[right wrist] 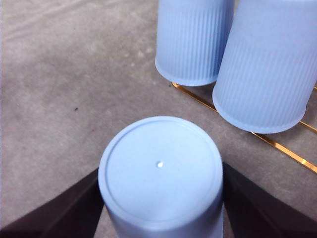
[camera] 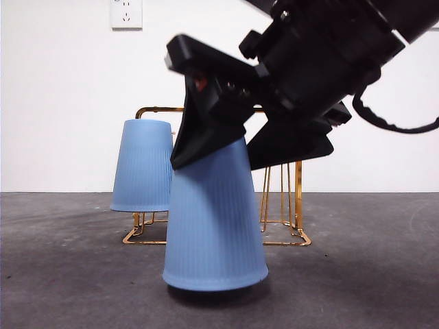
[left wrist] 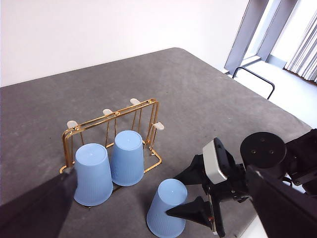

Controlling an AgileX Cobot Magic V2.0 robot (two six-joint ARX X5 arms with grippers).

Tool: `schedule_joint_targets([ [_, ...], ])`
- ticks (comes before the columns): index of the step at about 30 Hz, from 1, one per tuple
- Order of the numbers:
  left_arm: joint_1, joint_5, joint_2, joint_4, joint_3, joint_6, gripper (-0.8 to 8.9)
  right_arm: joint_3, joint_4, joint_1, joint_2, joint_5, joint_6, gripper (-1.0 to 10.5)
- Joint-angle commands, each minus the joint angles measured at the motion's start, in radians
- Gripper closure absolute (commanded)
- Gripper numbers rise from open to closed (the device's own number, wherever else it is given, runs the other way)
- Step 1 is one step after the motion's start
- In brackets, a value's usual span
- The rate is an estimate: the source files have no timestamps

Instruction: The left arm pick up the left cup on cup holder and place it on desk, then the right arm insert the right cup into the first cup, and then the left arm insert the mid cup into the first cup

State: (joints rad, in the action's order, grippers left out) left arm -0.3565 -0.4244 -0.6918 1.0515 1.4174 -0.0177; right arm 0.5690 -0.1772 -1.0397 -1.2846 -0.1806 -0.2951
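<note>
- In the front view the big dark right gripper (camera: 230, 147) hides the top of the near blue cup (camera: 215, 223) and much of the gold cup holder (camera: 285, 226) behind it.
- From the front we see only one cup on the cup holder (camera: 143, 166); the other is hidden.
- The left gripper's jaws are hard to see in its own view, just a dark blur at a corner, but they are apart.
- The left wrist view shows two blue cups upside down on the cup holder (left wrist: 114, 144), side by side, and the third cup (left wrist: 166, 208) upside down just above the desk (left wrist: 208, 104) beside the holder.
- That view shows the right gripper (left wrist: 190, 196) at this third cup.
- The right wrist view shows its two jaws spread, one on each side of the cup (right wrist: 161, 171), against its sides.
- The desk is dark grey and a bit spotty.
- The wall behind is white, with a socket (camera: 126, 12) high up.
</note>
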Motion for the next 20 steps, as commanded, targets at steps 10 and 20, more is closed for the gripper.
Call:
schedule_joint_targets([
  [10, -0.014, -0.001, -0.007, -0.008, 0.012, 0.006, 2.5, 0.009, -0.017, -0.013, -0.026, -0.001, -0.02, 5.4],
  [20, -0.014, 0.015, -0.024, -0.004, 0.012, 0.007, 2.5, 0.208, 0.41, -0.013, 0.215, 0.132, -0.035, 4.9],
])
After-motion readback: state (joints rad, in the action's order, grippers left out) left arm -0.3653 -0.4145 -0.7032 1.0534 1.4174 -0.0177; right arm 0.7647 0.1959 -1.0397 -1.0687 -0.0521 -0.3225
